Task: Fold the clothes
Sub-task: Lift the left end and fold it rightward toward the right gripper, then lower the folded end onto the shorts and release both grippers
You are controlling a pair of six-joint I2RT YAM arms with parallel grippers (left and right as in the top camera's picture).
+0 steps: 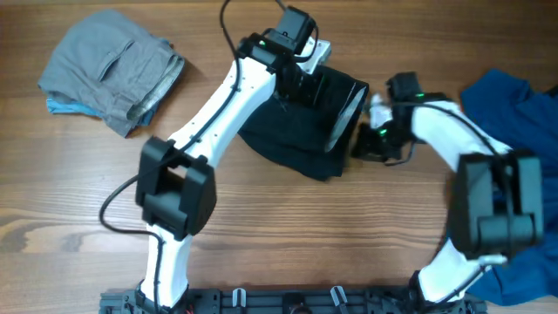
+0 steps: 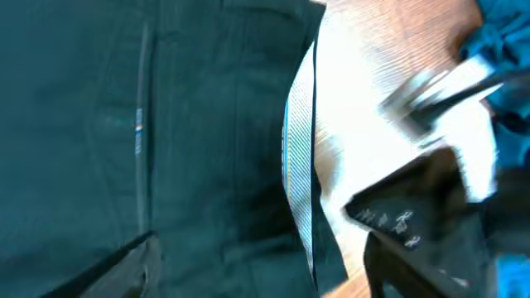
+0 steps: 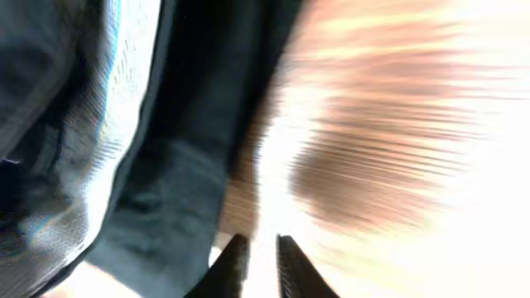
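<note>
A black garment (image 1: 292, 144) lies partly folded at the table's middle, with a pale inner lining showing along its right edge (image 2: 300, 157). My left gripper (image 1: 307, 85) hangs well above its upper part, jaws wide apart and empty over the dark cloth (image 2: 273, 269). My right gripper (image 1: 368, 146) is low beside the garment's right edge, apart from the cloth. Its fingers (image 3: 258, 266) are nearly together over bare wood with nothing between them. The black cloth (image 3: 182, 165) fills the left of the right wrist view.
A folded grey garment (image 1: 113, 65) sits on a bit of blue cloth at the back left. A crumpled blue garment (image 1: 514, 105) lies at the right edge, running down behind the right arm's base. The table is wooden (image 1: 70, 201).
</note>
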